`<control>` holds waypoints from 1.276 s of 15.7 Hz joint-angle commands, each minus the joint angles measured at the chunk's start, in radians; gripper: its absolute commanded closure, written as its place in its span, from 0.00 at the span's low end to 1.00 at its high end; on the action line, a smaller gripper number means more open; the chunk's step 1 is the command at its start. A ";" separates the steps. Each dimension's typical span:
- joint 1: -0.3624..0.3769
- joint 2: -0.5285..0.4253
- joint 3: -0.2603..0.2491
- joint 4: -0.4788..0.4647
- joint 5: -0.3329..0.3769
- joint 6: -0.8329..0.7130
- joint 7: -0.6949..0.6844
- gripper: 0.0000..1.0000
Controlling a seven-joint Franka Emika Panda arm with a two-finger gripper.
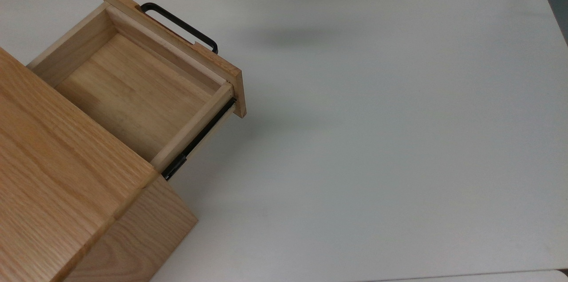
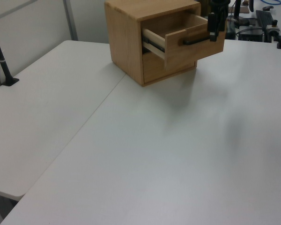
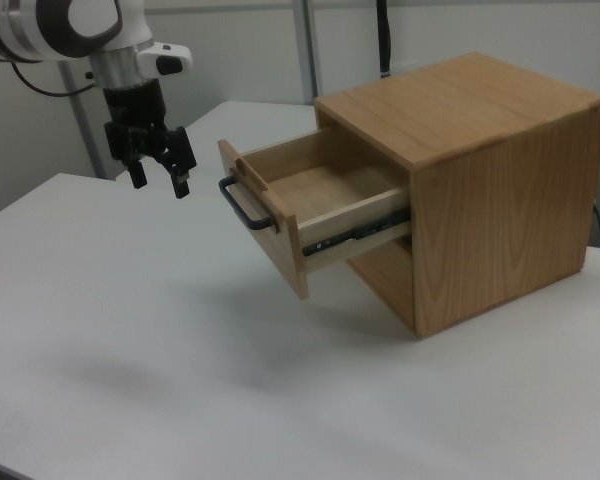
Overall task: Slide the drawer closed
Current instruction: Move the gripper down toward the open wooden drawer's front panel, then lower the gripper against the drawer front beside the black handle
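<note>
Gripper (image 3: 159, 183), fingers spread wide and empty, hangs above your bench (image 3: 130, 330), near the pulled-out drawer (image 3: 310, 205) and its handle (image 3: 242, 205).

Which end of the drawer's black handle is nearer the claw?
On the handle, the end on the right view's left, beside the open claw.

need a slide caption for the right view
Open gripper hangs apart from the handle of the pulled-out drawer.

The top view's left edge crops the cabinet (image 1: 53, 175).
</note>
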 commanded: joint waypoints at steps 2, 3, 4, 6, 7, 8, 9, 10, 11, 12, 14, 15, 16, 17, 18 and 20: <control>0.000 -0.008 -0.003 0.002 0.006 -0.009 0.002 0.00; 0.000 -0.008 -0.009 0.002 0.012 -0.009 0.002 0.03; 0.000 -0.008 -0.016 0.002 0.017 -0.009 0.002 0.15; 0.000 -0.008 -0.016 0.002 0.020 -0.009 0.011 0.46; 0.000 -0.007 -0.017 0.002 0.021 -0.009 0.017 0.58; 0.000 -0.005 -0.022 0.002 0.030 -0.011 0.025 0.69; 0.000 -0.003 -0.029 0.002 0.049 -0.011 0.043 0.78; 0.000 -0.002 -0.040 0.002 0.064 -0.009 0.071 0.87; 0.000 0.003 -0.048 0.002 0.067 -0.008 0.100 0.92; -0.001 0.013 -0.049 0.003 0.069 -0.005 0.141 0.95; -0.020 0.030 -0.051 0.003 0.069 0.044 0.245 0.96; -0.029 0.036 -0.051 0.003 0.069 0.061 0.284 0.96; -0.030 0.053 -0.052 0.003 0.069 0.072 0.307 0.96; -0.038 0.067 -0.057 0.005 0.069 0.084 0.324 0.96; -0.041 0.079 -0.065 0.014 0.069 0.106 0.350 0.96; -0.055 0.121 -0.069 0.041 0.069 0.141 0.390 0.96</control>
